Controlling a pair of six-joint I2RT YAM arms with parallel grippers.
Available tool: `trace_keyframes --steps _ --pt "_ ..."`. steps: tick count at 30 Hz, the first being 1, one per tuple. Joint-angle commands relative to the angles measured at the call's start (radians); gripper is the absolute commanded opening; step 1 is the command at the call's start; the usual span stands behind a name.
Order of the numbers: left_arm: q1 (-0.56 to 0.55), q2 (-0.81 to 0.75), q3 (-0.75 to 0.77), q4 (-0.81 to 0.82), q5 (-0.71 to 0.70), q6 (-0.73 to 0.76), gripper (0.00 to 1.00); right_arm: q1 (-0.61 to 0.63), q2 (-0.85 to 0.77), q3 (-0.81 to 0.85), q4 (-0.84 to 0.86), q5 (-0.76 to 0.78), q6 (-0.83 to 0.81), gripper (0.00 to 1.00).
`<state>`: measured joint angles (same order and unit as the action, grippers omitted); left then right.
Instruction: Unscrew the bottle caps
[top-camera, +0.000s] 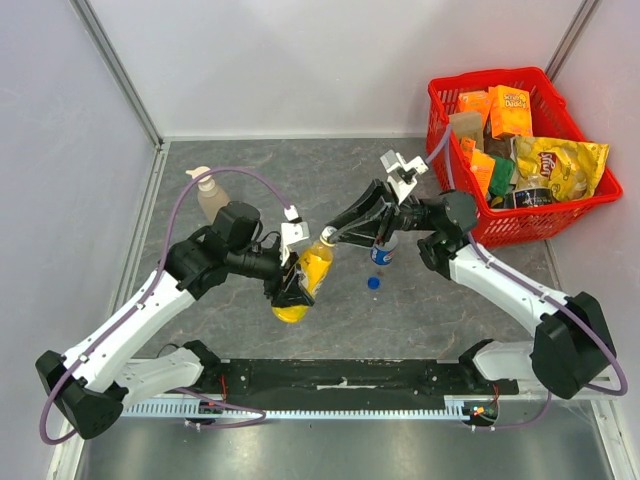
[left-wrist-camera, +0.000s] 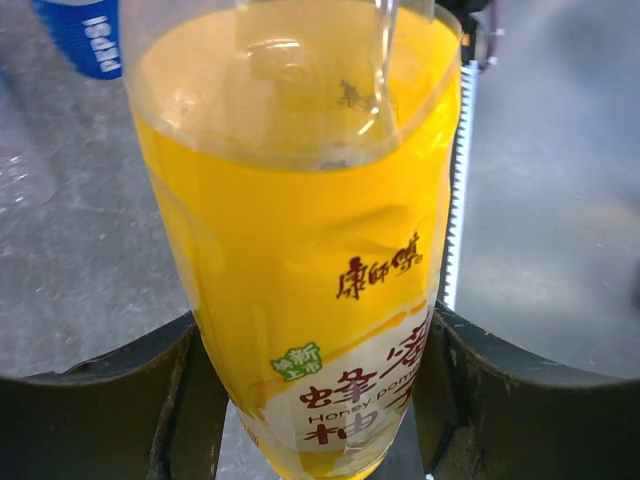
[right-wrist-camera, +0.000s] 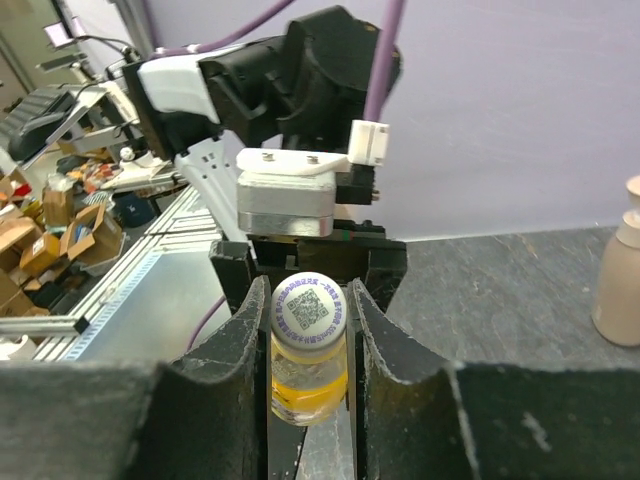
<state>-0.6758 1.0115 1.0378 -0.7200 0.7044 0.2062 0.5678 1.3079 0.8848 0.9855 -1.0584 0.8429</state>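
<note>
Caps come first. From above, the white cap (top-camera: 326, 236) sits on the juice bottle (top-camera: 305, 272). The bottle is tipped over and seems lifted off the tabletop (top-camera: 430, 310), near the middle. The left end effector (top-camera: 292, 282) hugs the bottle's body. The right end effector (top-camera: 330, 238) is closed on the white cap. A blue cap (top-camera: 373, 283) lies loose, just beside a clear bottle (top-camera: 383, 252) standing to the right.

From the left wrist, the yellow bottle fills the picture, with a dark pad pressing on each side of its label.

From the right wrist, both fingers (right-wrist-camera: 240, 340) pinch the sides of the white cap.

To do this well, I think the right one should turn straight around the cap's middle. The left one must hold tight so the bottle cannot spin or spill.
</note>
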Motion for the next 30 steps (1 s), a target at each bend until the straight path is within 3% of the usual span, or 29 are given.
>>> trace_keyframes --steps 1,8,15,18,19,24,30 --pt "-0.002 0.001 0.054 0.022 0.18 0.064 0.02 0.032 -0.041 -0.02 0.139 -0.118 0.025 0.0" --pt "-0.001 0.022 0.051 0.014 0.299 0.079 0.02 0.034 -0.067 -0.029 0.199 -0.135 0.031 0.0" --pt "-0.001 0.024 0.047 0.013 0.257 0.071 0.02 0.035 -0.075 -0.046 0.2 -0.077 0.042 0.03" --pt "-0.002 0.021 0.042 0.013 0.234 0.07 0.02 0.034 -0.085 -0.053 0.182 -0.034 0.044 0.22" --pt "-0.002 0.019 0.041 0.013 0.222 0.07 0.02 0.03 -0.088 -0.056 0.173 -0.008 0.042 0.38" --pt "-0.001 0.029 0.034 0.004 0.144 0.055 0.02 0.021 -0.142 -0.09 0.15 0.104 0.004 0.95" --pt "-0.001 0.035 0.028 0.005 0.113 0.055 0.02 0.02 -0.214 -0.08 -0.036 0.187 -0.112 0.98"
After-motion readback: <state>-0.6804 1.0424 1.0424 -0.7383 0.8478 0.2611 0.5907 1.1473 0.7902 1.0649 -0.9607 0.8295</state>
